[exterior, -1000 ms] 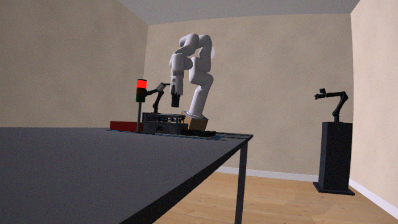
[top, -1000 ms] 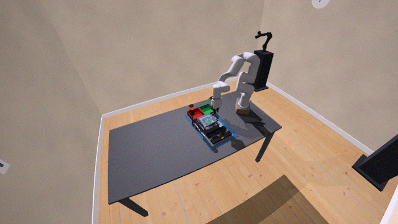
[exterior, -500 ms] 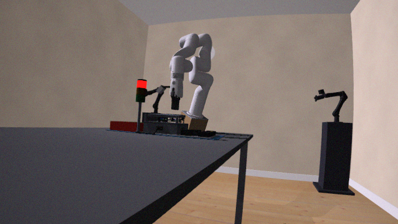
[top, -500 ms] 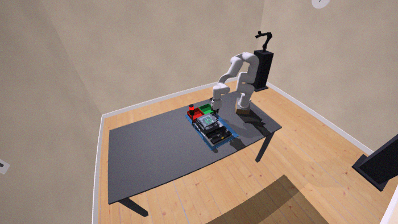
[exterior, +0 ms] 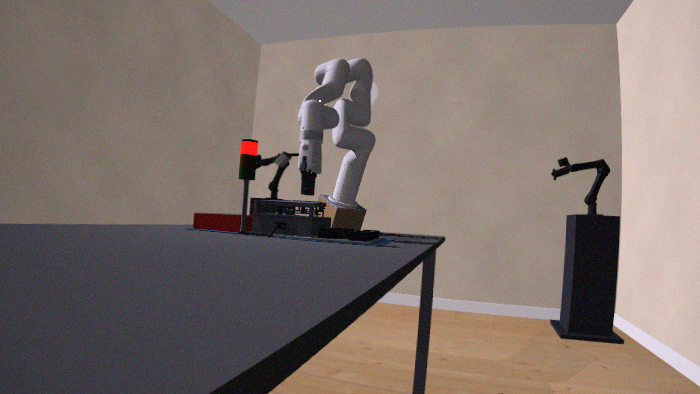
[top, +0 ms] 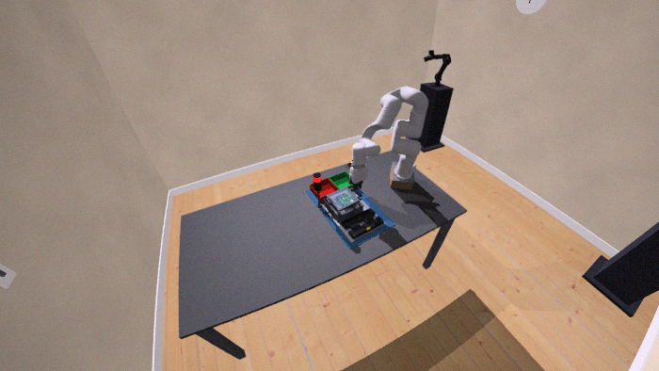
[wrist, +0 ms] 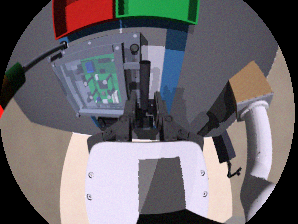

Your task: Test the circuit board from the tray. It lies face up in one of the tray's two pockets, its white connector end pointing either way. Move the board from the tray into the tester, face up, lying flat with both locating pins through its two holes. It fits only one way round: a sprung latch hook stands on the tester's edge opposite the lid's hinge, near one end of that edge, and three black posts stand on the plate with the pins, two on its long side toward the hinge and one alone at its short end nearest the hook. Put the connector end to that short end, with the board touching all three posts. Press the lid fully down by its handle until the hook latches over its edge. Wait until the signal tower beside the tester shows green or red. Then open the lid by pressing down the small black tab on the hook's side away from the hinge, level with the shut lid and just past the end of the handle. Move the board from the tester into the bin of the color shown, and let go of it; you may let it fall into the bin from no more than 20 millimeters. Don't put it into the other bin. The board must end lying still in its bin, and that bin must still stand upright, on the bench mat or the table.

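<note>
The tester (exterior: 295,225) has its clear lid (wrist: 118,75) (exterior: 290,202) down, looking level. The green board (top: 345,200) (wrist: 102,82) lies under it, seen through the lid. The black handle bar (wrist: 145,75) sticks out on the lid's side toward the arm. The signal tower (top: 317,180) (exterior: 249,159) shows red. My gripper (exterior: 308,193) (wrist: 145,99) is partly open and empty, pointing down above the tester's handle side, near the handle bar's end. The red bin (exterior: 215,221) (wrist: 85,17) and the green bin (top: 341,180) (wrist: 156,12) stand upright. The hook and tab cannot be made out.
The black tray (exterior: 364,235) lies beside the tester on the blue mat (top: 387,222) (wrist: 172,65), at the end away from the bins. The tower's thin pole (exterior: 245,205) stands at the tester's far side from the arm. The arm's wooden base block (top: 401,183) (wrist: 250,82) stands behind.
</note>
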Robot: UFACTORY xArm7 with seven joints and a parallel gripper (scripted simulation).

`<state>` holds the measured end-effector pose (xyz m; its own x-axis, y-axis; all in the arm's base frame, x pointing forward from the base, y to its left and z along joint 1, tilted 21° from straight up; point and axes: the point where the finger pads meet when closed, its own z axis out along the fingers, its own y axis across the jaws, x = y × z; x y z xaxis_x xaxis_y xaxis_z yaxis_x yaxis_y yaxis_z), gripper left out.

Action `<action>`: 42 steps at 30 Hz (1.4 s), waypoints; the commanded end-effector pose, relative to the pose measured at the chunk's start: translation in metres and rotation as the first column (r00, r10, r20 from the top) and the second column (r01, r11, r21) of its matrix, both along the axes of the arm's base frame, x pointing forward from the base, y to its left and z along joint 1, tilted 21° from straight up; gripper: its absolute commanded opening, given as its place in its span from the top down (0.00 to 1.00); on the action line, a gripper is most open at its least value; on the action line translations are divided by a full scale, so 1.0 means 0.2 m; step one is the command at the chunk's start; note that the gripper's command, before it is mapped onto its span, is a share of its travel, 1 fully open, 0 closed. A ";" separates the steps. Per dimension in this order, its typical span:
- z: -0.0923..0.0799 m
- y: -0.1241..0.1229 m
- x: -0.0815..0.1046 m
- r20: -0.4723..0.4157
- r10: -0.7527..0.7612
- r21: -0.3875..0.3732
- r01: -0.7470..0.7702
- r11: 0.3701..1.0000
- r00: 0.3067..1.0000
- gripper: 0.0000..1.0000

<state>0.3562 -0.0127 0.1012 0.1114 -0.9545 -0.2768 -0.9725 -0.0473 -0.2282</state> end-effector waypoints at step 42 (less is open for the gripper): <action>-0.13 0.04 0.04 0.002 -0.001 0.000 0.001 1.000 1.000 0.73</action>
<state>0.3617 -0.0068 0.0812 0.1109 -0.9549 -0.2756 -0.9724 -0.0469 -0.2287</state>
